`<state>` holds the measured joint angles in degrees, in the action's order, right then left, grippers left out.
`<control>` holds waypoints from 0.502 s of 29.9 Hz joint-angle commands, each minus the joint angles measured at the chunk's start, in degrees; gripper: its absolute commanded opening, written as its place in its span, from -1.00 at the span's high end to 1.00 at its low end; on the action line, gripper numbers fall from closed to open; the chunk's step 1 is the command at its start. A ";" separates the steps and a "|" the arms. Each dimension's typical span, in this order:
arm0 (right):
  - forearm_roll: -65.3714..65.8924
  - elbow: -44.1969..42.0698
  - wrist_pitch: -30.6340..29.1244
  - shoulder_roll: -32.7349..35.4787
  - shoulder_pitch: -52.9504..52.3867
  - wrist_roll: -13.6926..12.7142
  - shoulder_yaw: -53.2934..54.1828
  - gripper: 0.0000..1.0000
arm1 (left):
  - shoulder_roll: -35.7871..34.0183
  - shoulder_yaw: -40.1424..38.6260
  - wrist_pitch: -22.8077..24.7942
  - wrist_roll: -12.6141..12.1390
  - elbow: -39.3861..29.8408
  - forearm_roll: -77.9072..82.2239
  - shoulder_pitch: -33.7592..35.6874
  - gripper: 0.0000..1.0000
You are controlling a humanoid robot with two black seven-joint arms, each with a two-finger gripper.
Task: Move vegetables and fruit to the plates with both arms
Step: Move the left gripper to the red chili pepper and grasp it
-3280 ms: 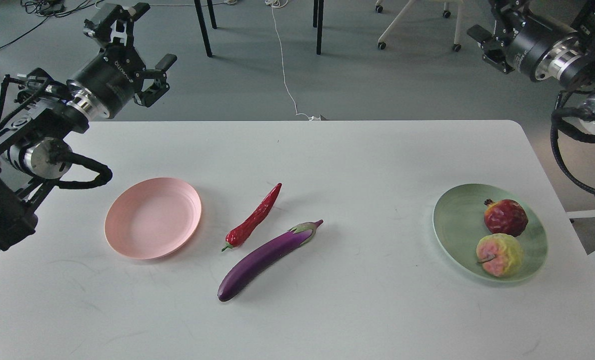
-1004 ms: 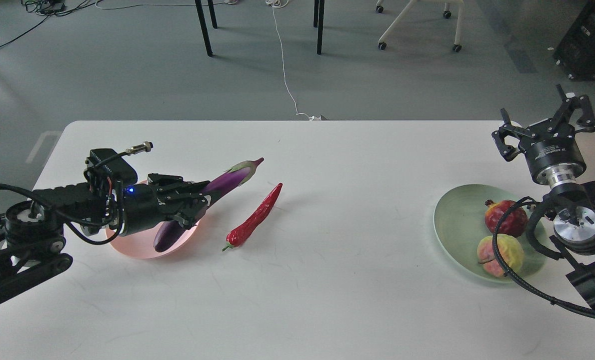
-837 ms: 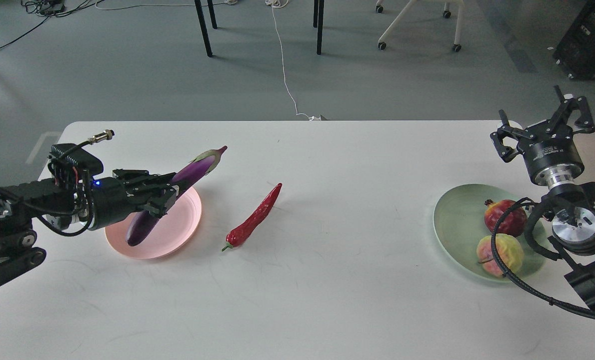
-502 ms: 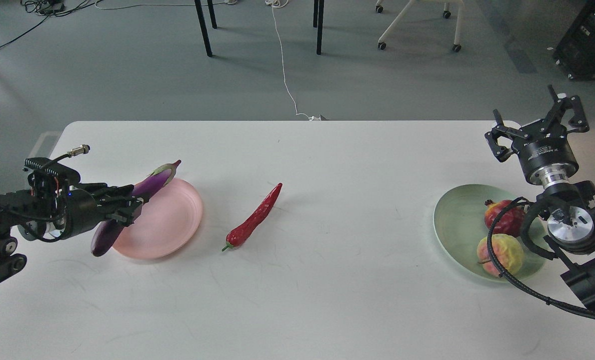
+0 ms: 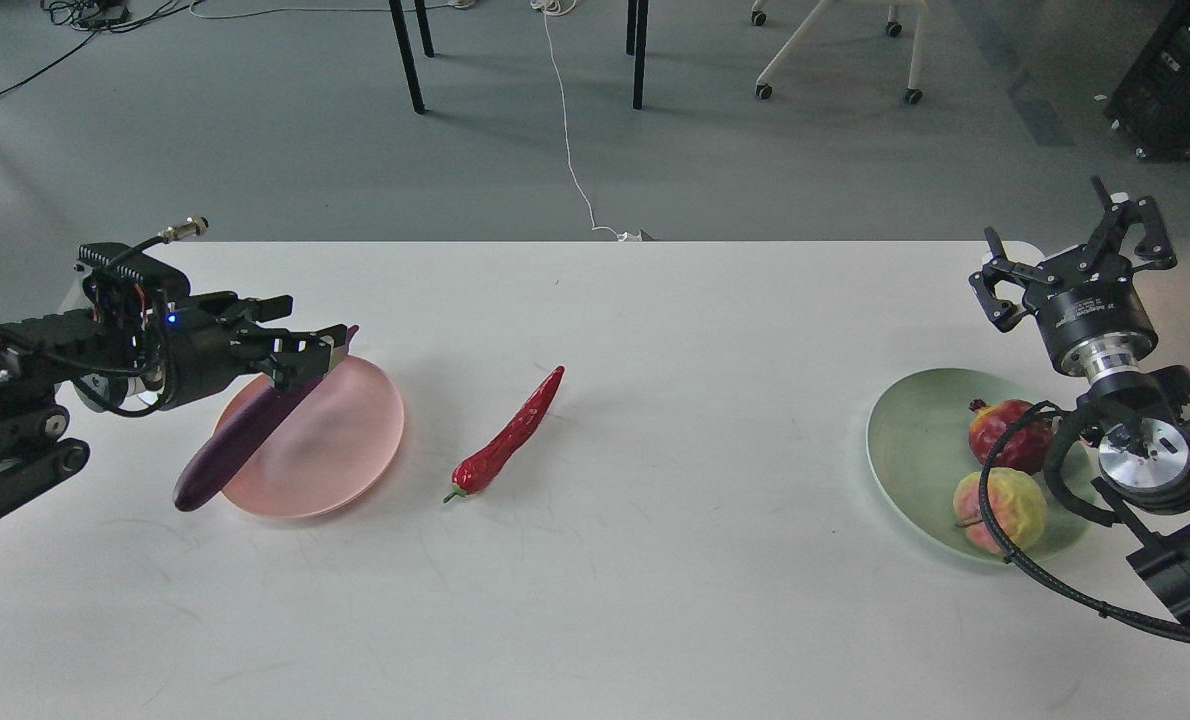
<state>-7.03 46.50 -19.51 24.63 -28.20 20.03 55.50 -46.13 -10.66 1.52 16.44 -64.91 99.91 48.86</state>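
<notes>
The purple eggplant (image 5: 240, 440) lies slanted across the left rim of the pink plate (image 5: 350, 440); its blunt end hangs over onto the table. My left gripper (image 5: 315, 318) is open just above the eggplant's cap end, which it partly hides. The red chili pepper (image 5: 510, 435) lies on the table to the right of the pink plate. The dark red pomegranate-like fruit (image 5: 1005, 435) and the yellow-pink bumpy fruit (image 5: 995, 505) sit on the green plate (image 5: 915, 440). My right gripper (image 5: 1067, 243) is open and empty, raised behind the green plate.
The white table (image 5: 655, 580) has its far edge just behind both grippers. My right arm's cable loop (image 5: 1015, 540) hangs over the green plate's right side. Beyond the table are chair and table legs (image 5: 638, 50) and a white floor cable (image 5: 570, 150).
My left gripper carried the eggplant left onto the pink plate, lowered it, then opened and lifted off it. The eggplant now rests across the plate's rim. My right gripper moved down and sideways.
</notes>
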 commanded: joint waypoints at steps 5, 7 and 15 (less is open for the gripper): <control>0.79 0.17 0.00 0.07 -0.89 -0.43 -1.09 -0.99 | 10.00 5.37 -0.02 -0.53 -0.75 11.59 0.62 -0.43; 0.79 0.26 0.09 0.07 -1.59 -0.43 -2.58 -0.99 | 12.45 6.70 -0.11 -0.80 -0.92 15.04 0.54 -0.43; 0.79 -0.18 0.35 -0.28 -2.21 -0.26 -3.47 -0.99 | 16.95 8.20 -0.02 -5.98 -2.33 15.84 -0.61 -0.41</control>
<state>-6.23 46.54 -19.18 24.46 -30.37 19.70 52.09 -30.40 -3.29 1.43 11.06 -67.16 115.59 48.68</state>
